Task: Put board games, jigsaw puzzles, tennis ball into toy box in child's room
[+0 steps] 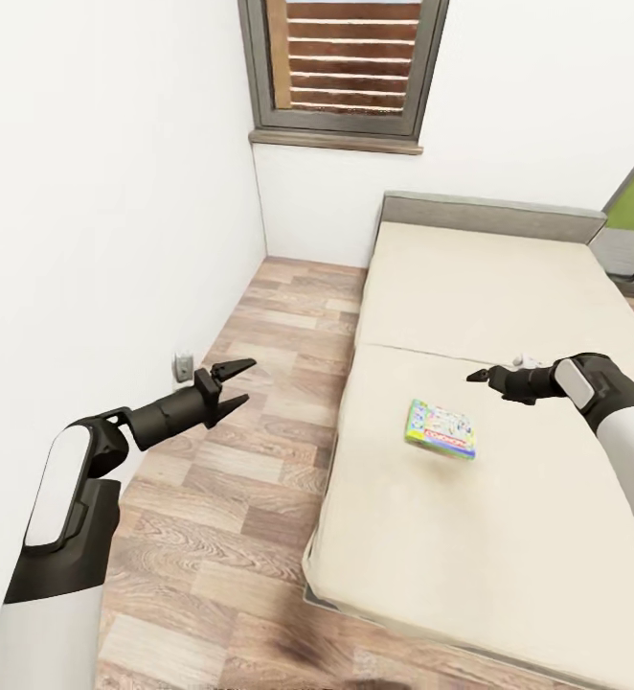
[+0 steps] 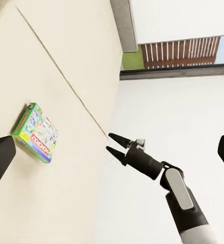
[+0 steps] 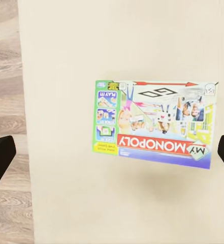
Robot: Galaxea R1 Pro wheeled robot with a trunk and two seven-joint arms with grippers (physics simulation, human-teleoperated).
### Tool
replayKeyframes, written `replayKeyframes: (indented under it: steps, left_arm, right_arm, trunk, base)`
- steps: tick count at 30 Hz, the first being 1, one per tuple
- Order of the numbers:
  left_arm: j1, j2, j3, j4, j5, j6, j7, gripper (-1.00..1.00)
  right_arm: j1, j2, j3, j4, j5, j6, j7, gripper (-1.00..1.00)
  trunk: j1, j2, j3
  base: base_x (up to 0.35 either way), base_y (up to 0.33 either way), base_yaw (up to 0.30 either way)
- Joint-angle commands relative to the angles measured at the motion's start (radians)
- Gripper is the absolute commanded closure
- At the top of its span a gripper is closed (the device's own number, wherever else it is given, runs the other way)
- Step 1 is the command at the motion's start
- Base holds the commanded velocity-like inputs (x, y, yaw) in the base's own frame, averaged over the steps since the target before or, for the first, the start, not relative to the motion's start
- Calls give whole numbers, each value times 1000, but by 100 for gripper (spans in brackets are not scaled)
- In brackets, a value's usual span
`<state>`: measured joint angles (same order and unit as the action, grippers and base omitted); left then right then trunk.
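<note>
The Monopoly box lies flat on the bed, a thin printed carton with a green edge, lying alone near the bed's left side, nearer than the seam that crosses the plain beige cover. The cover looks smooth and matte, with a grey headboard at the far end against the white wall. The right gripper hangs above the bed, to the right of the box and a little farther, apart from it, with its dark pointed fingers spread and nothing between them; in the right wrist view the box sits between the two finger tips at the picture's edges. The left gripper is out over the wood-plank floor to the left of the bed, also parted and holding nothing. The floor runs as a strip between the bed's left edge and the white left wall, narrowing toward the far wall under a grey-framed window with brown slats. A small camera sits on the left gripper.
</note>
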<state>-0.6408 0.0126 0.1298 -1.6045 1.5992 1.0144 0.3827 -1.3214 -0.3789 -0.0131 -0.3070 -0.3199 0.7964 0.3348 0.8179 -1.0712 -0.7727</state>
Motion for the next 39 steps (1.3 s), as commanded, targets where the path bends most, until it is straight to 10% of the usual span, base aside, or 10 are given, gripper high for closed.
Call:
replayKeyframes:
  steps: [1, 21, 39]
  left_arm:
    - [0, 0, 0, 0, 14, 4, -2, -100]
    - [22, 2, 0, 6, 17, 5, 20, -100]
    - [-45, -12, -82, 7, 60, 6, 440, -100]
  right_arm:
    - [-1, -6, -2, -1, 2, 4, 4, -100]
    - [-1, -43, -2, -1, -55, 3, 3, -100]
    - [2, -48, -2, -1, -68, 4, 4, -100]
  trunk:
    - [0, -1, -3]
    - [0, -1, -35]
    - [0, -1, -65]
  base:
    - [0, 0, 72]
    - [0, 0, 72]
    - [0, 0, 70]
